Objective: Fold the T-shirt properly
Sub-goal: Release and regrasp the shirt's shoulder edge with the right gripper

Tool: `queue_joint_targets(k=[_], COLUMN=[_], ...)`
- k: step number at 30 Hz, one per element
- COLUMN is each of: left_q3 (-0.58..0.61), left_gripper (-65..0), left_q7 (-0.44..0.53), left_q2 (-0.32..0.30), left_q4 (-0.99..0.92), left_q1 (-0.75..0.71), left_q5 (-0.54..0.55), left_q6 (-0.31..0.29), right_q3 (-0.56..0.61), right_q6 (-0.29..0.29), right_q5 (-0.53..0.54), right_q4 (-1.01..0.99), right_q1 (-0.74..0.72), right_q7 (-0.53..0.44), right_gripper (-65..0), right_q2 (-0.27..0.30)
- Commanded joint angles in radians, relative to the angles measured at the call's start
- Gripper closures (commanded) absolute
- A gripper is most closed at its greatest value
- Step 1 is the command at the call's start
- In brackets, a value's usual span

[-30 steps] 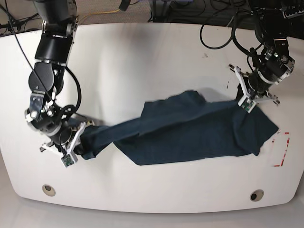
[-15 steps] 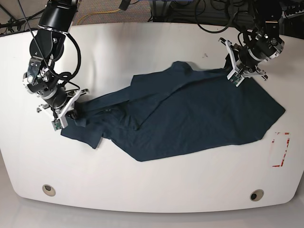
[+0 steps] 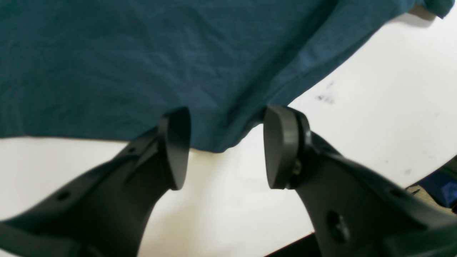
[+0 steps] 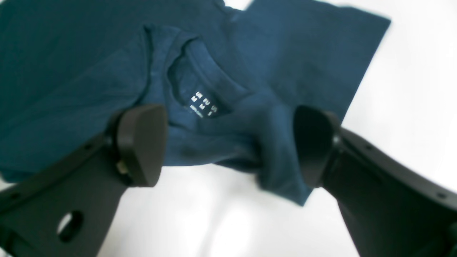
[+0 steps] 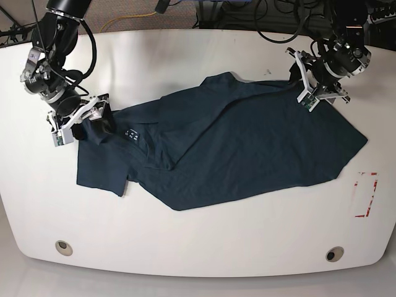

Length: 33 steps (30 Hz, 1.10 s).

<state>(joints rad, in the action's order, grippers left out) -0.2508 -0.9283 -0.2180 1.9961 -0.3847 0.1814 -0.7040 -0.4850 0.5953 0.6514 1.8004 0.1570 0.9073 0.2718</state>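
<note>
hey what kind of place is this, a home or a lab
Likely a robotics lab: two arms work a T-shirt on a bare white table, with cables bundled behind and red tape marks on its surface.

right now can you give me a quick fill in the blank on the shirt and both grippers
1. The T-shirt lies spread on the ____ table.
2. The right gripper hangs over the shirt's ____, where a white label shows.
3. The left gripper has its jaws ____, with nothing between them.
4. Near the shirt's hem end, ____ tape marks sit on the table.

Missing words: white; neck; open; red
</note>
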Motion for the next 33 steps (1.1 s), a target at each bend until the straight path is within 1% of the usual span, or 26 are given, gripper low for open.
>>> queue_joint_targets(k=[1,3,5,7,8,9,10,16,19,22,27,30,31,33], left_q3=[-0.034,-0.057,-0.124,-0.176,-0.189,-0.200,-0.203,-0.204,-0.204,-0.204,-0.206,-0.207,-0.207,-0.207], left_gripper=[-30.7,-30.7,-30.7,-30.7,-30.7,-30.7,-30.7,-30.7,-30.7,-30.7,-30.7,-30.6,-30.6,-30.6], left_q7=[0.015,0.015,0.015,0.015,0.015,0.015,0.015,0.015,0.015,0.015,0.015,0.015,0.015,0.015], left_q2=[-0.005,0.015,0.036,0.061,0.070,0.075,0.075,0.075,0.075,0.075,0.075,0.075,0.075,0.075], left_q4=[0.016,0.015,0.015,0.013,0.013,0.012,0.012,-0.001,-0.001,-0.001,-0.001,-0.002,-0.002,-0.002], left_q1=[0.014,0.034,0.048,0.074,0.089,0.106,0.111,0.120,0.120,0.120,0.114,0.114,0.114,0.117], left_q5=[0.005,0.005,0.005,0.003,0.002,0.000,0.000,-0.001,-0.001,-0.001,-0.001,-0.001,-0.001,-0.001], left_q6=[0.006,0.006,0.006,0.006,0.006,0.006,0.006,0.006,0.006,0.006,0.006,0.006,0.006,0.006], right_q3=[-0.011,-0.013,-0.010,-0.002,0.007,0.032,0.044,0.159,0.173,0.190,0.197,0.260,0.273,0.300], right_q6=[0.008,0.008,0.010,0.010,0.010,0.010,0.007,0.002,0.001,-0.001,-0.001,-0.001,-0.001,-0.001], right_q5=[0.072,0.101,0.141,0.158,0.164,0.163,0.160,0.160,0.158,0.156,0.097,0.094,0.094,0.094], right_q4=[0.023,0.025,0.028,0.042,0.048,0.054,0.062,0.052,0.028,-0.023,-0.078,-0.089,-0.089,-0.093], right_q1=[0.022,0.056,0.095,0.122,0.131,0.141,0.148,0.175,0.169,0.129,0.085,0.075,0.075,0.065], right_q7=[-0.023,-0.023,-0.023,-0.023,-0.023,-0.023,-0.023,-0.023,-0.023,-0.023,-0.023,-0.023,-0.023,-0.023], right_gripper=[-53.1,-53.1,-53.1,-53.1,-53.1,-53.1,-53.1,-53.1,-53.1,-53.1,-53.0,-52.8,-52.3,-48.8], right_q2=[0.007,-0.010,-0.024,-0.033,-0.045,-0.072,-0.084,-0.116,-0.125,-0.145,-0.151,-0.150,-0.150,-0.151])
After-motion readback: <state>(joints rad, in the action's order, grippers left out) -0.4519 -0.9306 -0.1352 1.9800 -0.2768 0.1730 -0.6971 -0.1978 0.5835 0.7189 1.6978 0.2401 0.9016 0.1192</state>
